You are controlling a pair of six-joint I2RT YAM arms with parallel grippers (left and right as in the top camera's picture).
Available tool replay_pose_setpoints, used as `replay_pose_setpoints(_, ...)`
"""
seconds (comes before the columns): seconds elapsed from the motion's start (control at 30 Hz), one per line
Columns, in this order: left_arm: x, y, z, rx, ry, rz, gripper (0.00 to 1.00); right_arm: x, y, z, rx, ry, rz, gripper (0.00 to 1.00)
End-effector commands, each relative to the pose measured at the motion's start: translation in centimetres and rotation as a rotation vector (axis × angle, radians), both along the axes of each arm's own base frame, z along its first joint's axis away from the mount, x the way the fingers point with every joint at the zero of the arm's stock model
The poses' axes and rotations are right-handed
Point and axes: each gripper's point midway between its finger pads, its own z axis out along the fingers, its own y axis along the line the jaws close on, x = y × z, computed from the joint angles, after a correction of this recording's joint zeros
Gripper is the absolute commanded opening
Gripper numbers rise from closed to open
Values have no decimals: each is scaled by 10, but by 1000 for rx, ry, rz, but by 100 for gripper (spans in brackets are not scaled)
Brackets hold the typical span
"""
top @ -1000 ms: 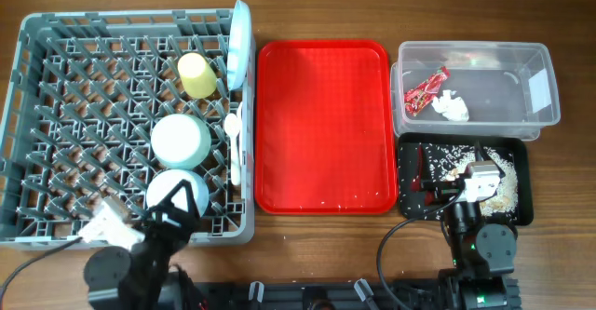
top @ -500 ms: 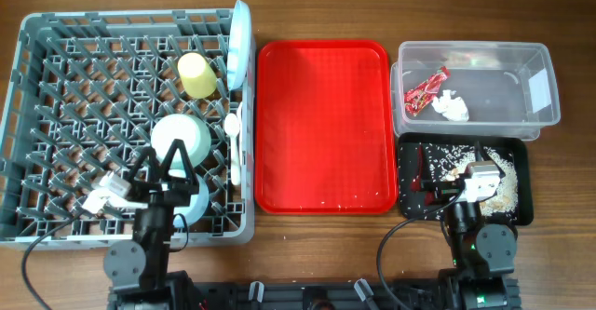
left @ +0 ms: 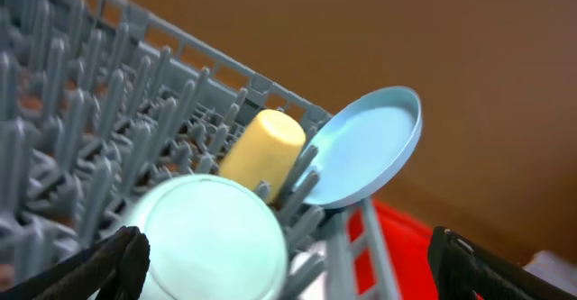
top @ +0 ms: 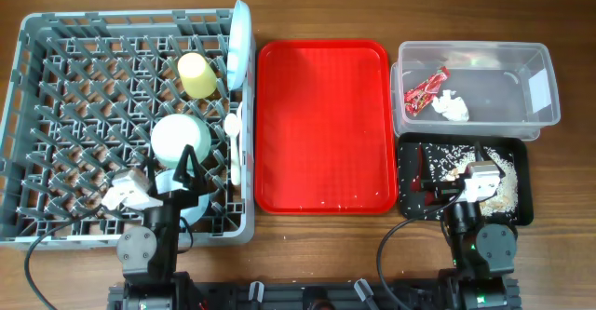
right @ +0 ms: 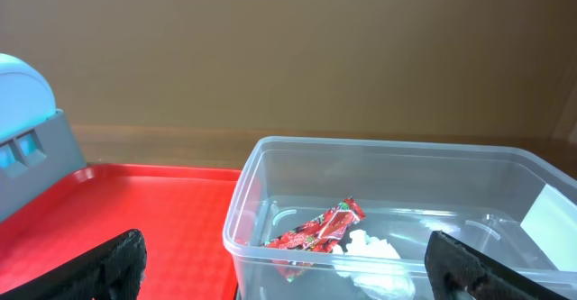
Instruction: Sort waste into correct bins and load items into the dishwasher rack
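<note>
The grey dishwasher rack (top: 56, 87) holds a yellow-green cup (top: 197, 74), an upright light blue plate (top: 239, 45), two light blue bowls (top: 181, 138) and white cutlery (top: 233, 142). My left gripper (top: 170, 170) is open and empty over the near bowl (top: 197, 201). The left wrist view shows a bowl (left: 212, 241), the cup (left: 261, 147) and the plate (left: 370, 147) between its spread fingers (left: 117, 264). My right gripper (top: 445, 175) is open and empty over the black tray (top: 521, 208), which holds rice scraps (top: 503, 184). The clear tub (right: 406, 169) holds the red wrapper (right: 320, 228) and the tissue (right: 374, 250).
A red tray (top: 322, 124) lies between the rack and the bins, with a few crumbs near its front edge. The clear tub (top: 540, 114) stands behind the black tray at the right. Both arm bases sit at the table's front edge.
My left gripper has moved from the rack's front edge inward over the near bowl and stays open. The right arm has not moved.
</note>
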Motion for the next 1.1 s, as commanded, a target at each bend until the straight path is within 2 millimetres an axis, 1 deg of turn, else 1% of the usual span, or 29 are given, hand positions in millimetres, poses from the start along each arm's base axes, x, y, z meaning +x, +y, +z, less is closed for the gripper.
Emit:
replay_pose_setpoints(0.0,0,-5,-2,423,7,-60,100,-1,4,3,-12,-15,23,100)
replay_pose_setpoints(0.1,0,-5,-2,610,10,-73,100,-1,4,3,-12,-15,23,100)
replay_pose_setpoints(0.17,0,-5,-2,660,10,-76,100,-1,4,3,-12,-15,23,100)
replay_pose_setpoints(0.3,0,-5,-2,624,9,-74,100,-1,4,3,-12,-15,23,100)
replay_pose_setpoints(0.53,0,-6,-1,613,7,-77,100,-1,4,3,-12,-15,23,100)
replay_pose_setpoints(0.67,0,-3,-2,506,11,-53,100,-1,4,3,-13,-15,23,100)
replay_pose_setpoints(0.83,0,2,-1,444,16,-17,100,-1,4,3,-12,-15,23,100)
replay_pose_setpoints(1.07,0,2,-1,434,15,-16,100,-1,4,3,-13,-15,23,100)
